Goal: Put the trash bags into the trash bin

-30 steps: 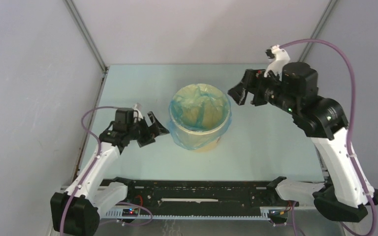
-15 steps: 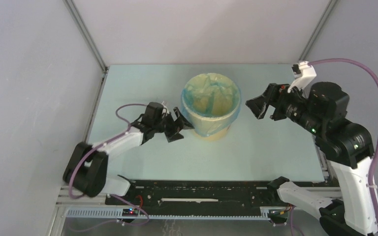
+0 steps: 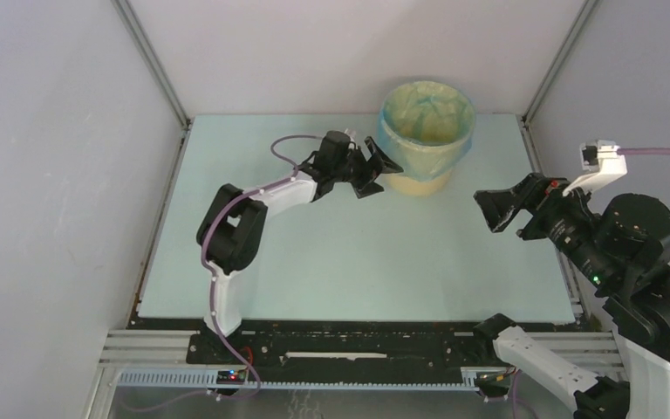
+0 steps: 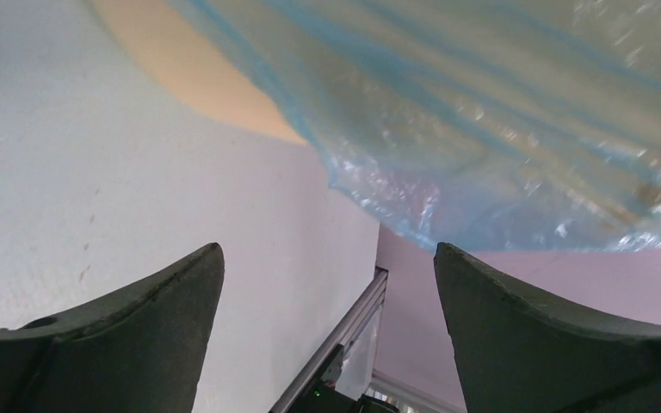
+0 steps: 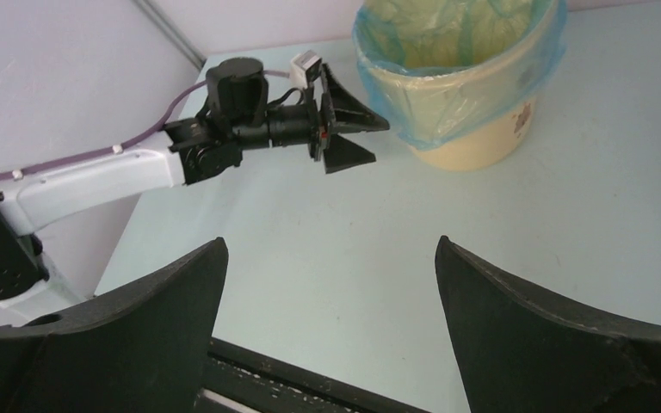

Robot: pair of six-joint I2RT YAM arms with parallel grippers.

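The pale yellow-tan trash bin [image 3: 425, 175] stands upright at the back of the table, right of the middle. The light-blue trash bag [image 3: 426, 113] lines its inside and is folded down over its rim; both also show in the right wrist view, bin [image 5: 482, 142] and bag [image 5: 447, 99]. My left gripper [image 3: 382, 172] is open and empty, stretched out low with its tips right at the bin's left side. In the left wrist view the bag's skirt [image 4: 499, 129] hangs just ahead of the open fingers, over the bin's wall [image 4: 189, 69]. My right gripper [image 3: 493, 209] is open and empty, raised to the right of the bin.
The table [image 3: 331, 253] is pale green with a metal frame post [image 3: 153, 65] at the back left and another at the back right [image 3: 567, 52]. A black rail [image 3: 340, 336] runs along the near edge. Grey walls close in the sides.
The bin with its bag has moved from the table's middle back and to the right. My left arm stretched out after it, staying at its left side. My right arm drew back to the right.
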